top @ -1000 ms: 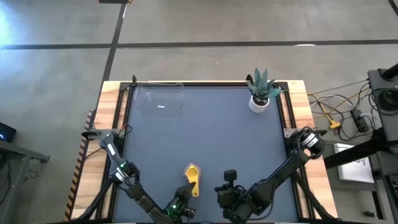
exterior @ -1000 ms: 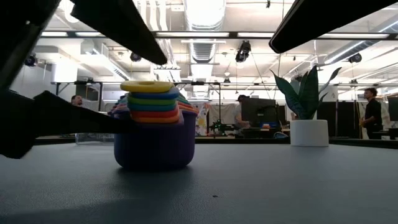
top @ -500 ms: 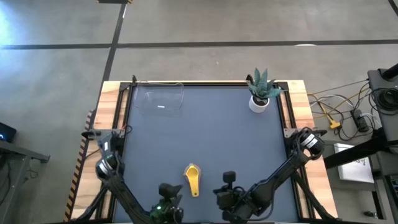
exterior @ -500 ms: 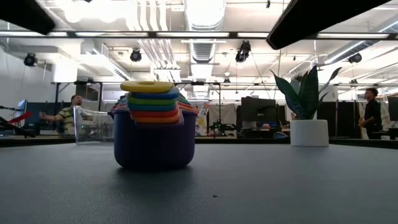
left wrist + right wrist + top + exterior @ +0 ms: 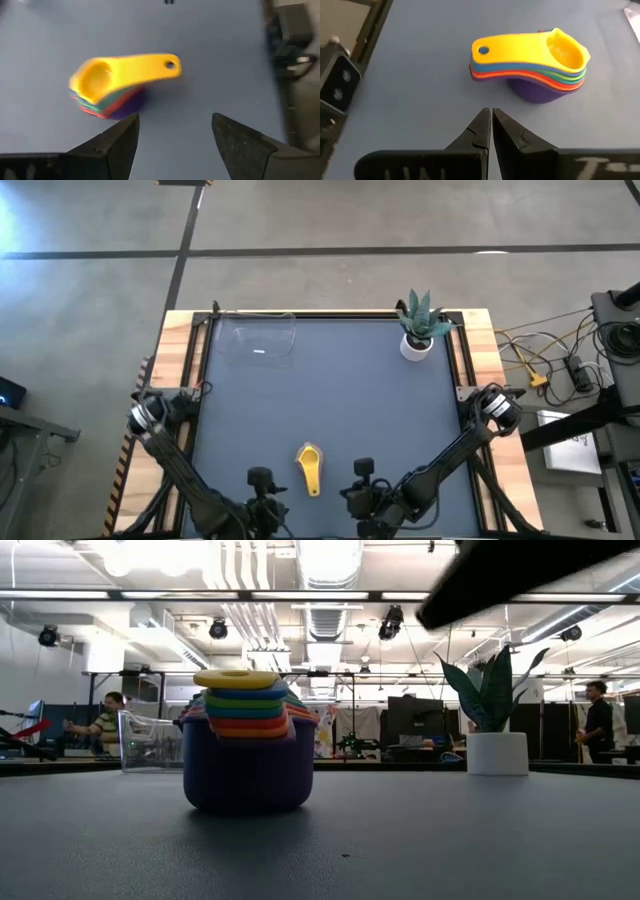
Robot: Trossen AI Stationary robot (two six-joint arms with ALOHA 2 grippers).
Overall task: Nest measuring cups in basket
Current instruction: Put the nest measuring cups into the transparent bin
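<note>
The measuring cups (image 5: 310,466) stand nested in one stack near the table's front edge. The yellow cup (image 5: 535,47) is on top and the purple cup (image 5: 248,772) is at the bottom, resting by its base on the table. The clear basket (image 5: 262,340) stands at the far left, with no cups in it. My left gripper (image 5: 175,122) hangs open above the table, left of the stack and clear of it. My right gripper (image 5: 491,114) is shut, hovering right of the stack and pointing at the handles.
A white pot with a spiky green plant (image 5: 418,330) stands at the far right corner. The dark table top (image 5: 330,400) lies bare between the stack and the basket. People (image 5: 600,715) show in the room beyond the table.
My left gripper has risen from beside the stack's handles and drawn off toward the table's left, rolling as it went; its arm has left the low view. The stack has stayed where it was.
</note>
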